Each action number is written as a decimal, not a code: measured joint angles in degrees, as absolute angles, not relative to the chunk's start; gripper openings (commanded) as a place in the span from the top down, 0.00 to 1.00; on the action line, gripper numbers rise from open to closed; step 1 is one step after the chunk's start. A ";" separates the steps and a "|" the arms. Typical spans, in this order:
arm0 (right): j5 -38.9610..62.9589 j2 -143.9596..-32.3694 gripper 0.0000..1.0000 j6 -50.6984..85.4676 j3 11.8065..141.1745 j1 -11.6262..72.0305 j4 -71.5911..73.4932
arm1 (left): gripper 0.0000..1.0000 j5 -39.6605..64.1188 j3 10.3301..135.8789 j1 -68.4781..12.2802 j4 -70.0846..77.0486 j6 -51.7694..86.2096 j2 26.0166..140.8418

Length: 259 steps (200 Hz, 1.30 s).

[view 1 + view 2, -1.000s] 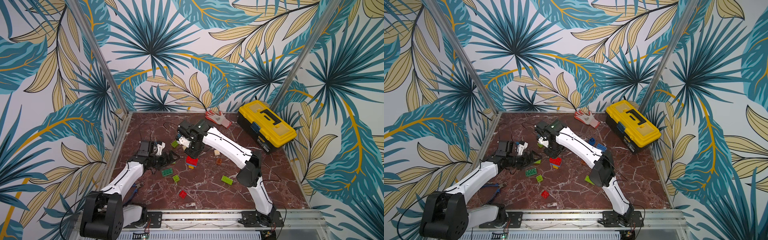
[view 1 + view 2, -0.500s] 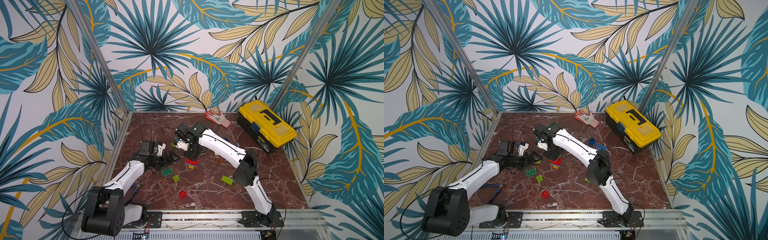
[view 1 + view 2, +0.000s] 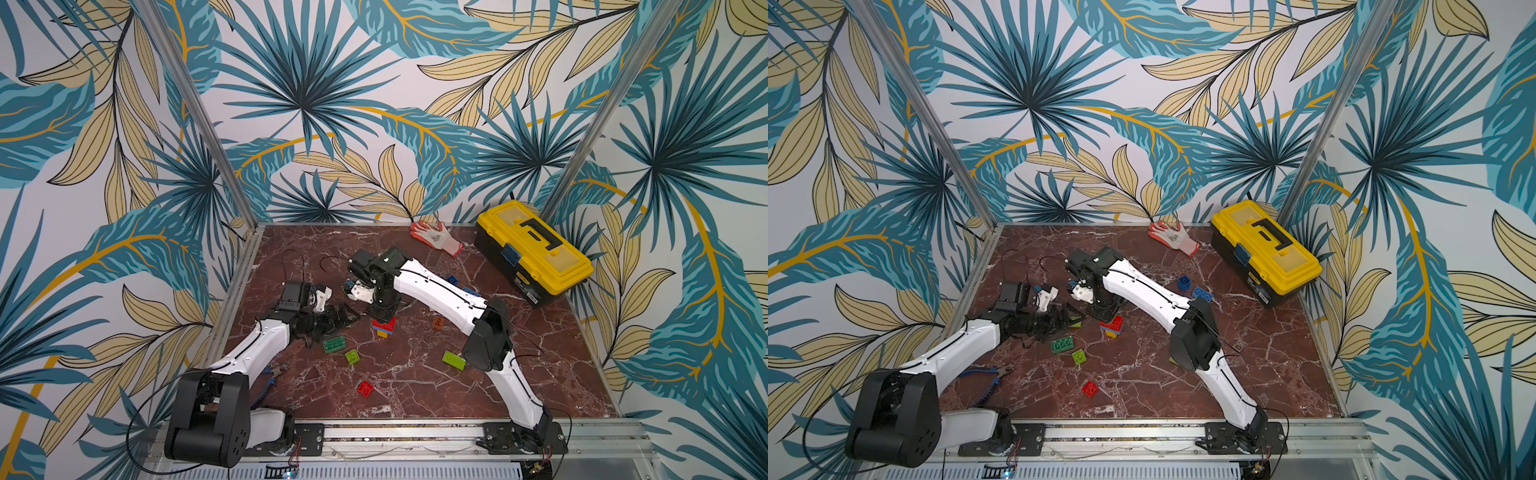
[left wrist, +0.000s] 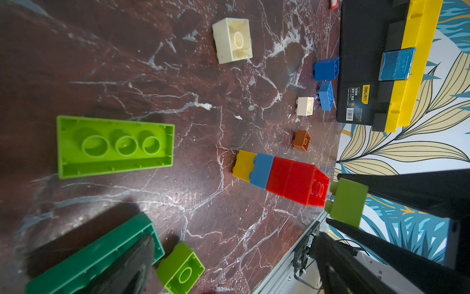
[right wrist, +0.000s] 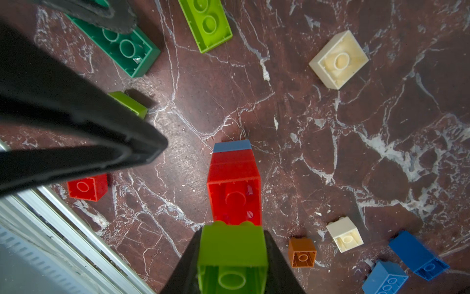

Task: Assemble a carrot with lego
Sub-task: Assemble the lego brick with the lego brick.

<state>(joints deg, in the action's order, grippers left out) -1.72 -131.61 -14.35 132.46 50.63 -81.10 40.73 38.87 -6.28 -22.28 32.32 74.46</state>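
My right gripper (image 5: pixel 232 257) is shut on a light green square lego brick (image 5: pixel 232 245), its studs pointing down. Just under it stands a stack (image 3: pixel 384 326) of yellow, blue and two red lego bricks, the top red one (image 5: pixel 234 188) hollow side up. In the left wrist view the green brick (image 4: pixel 347 201) sits a hair from the stack (image 4: pixel 279 178). My left gripper (image 3: pixel 343 318) is open, low beside the stack on its left. One of its fingers (image 4: pixel 132 264) lies over a dark green oblong brick (image 4: pixel 96 254).
Loose bricks lie around: light green square (image 3: pixel 352 356), light green oblong (image 3: pixel 454 360), red (image 3: pixel 365 389), orange (image 3: pixel 437 322), blue (image 3: pixel 1184 283), cream (image 5: pixel 338 59). A yellow toolbox (image 3: pixel 534 253) and a glove (image 3: pixel 436 237) sit at the back right. Pliers (image 3: pixel 988 380) lie at the front left.
My right gripper has come down and slightly nearer with the green brick, closing on the top of the stack. The left arm has barely moved.
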 measured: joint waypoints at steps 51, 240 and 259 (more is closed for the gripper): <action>-1.21 -131.74 0.66 -15.33 132.46 50.61 -80.86 | 0.01 40.73 38.89 -6.13 -22.06 31.92 75.16; -0.93 -130.98 0.64 -18.31 128.97 49.58 -77.89 | 0.01 40.73 38.89 -5.89 -22.04 31.75 76.31; -0.91 -130.61 0.64 -18.70 128.33 49.58 -77.71 | 0.01 40.73 38.89 -5.89 -22.04 31.75 76.42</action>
